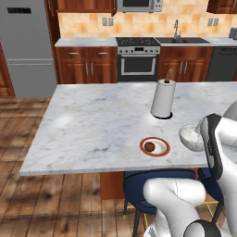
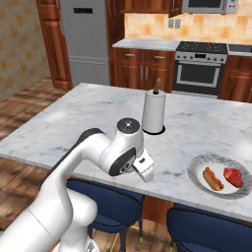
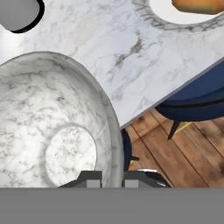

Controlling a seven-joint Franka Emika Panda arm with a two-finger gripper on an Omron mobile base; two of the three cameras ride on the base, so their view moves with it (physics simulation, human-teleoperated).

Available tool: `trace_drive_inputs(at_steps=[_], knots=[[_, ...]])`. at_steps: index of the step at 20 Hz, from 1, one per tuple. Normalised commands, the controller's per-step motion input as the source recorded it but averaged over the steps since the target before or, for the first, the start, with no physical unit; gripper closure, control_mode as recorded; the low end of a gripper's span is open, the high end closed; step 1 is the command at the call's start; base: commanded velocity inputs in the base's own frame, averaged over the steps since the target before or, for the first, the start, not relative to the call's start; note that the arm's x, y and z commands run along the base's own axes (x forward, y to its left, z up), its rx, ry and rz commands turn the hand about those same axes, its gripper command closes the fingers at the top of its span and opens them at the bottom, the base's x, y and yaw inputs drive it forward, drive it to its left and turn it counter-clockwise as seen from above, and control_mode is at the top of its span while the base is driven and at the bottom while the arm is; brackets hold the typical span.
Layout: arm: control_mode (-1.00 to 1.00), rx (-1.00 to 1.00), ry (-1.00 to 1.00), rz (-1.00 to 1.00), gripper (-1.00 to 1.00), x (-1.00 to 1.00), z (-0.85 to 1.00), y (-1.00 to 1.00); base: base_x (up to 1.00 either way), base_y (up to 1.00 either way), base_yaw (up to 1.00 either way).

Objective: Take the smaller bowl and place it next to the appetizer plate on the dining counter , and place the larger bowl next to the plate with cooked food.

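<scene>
A home kitchen: oven range (image 1: 138, 58), refrigerator (image 1: 27, 46), sink (image 1: 181, 40), and marble dining counter (image 1: 92, 125).

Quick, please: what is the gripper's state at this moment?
Gripper: shut on the rim of the smaller bowl.

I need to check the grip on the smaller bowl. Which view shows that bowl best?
The hand view: the smaller bowl is seen up close, its rim passing between the tool fingertips. The left base view shows part of it beside the appetizer plate, half behind the arm. In the right base view the arm hides it.
</scene>
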Motion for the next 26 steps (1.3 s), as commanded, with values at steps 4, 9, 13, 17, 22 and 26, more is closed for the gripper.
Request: trace_drive_inputs(at_steps=[4, 9, 13, 17, 22, 26], knots=[[-1.00, 0.00, 0.00, 0.00, 1.00, 0.28, -0.21, 0.00, 0.00, 0.00, 0.00], [-1.00, 0.00, 0.00, 0.00, 1.00, 0.34, -0.24, 0.00, 0.00, 0.00, 0.00], [-1.00, 0.00, 0.00, 0.00, 1.00, 0.30, -0.22, -0.02, 0.00, 0.00, 0.00], [-1.00, 0.00, 0.00, 0.00, 1.00, 0.24, -0.18, -0.08, 0.00, 0.00, 0.00], [-1.00, 0.00, 0.00, 0.00, 1.00, 0.20, -0.17, -0.12, 0.00, 0.00, 0.00], [-1.00, 0.00, 0.00, 0.00, 1.00, 0.17, -0.19, -0.09, 0.00, 0.00, 0.00]])
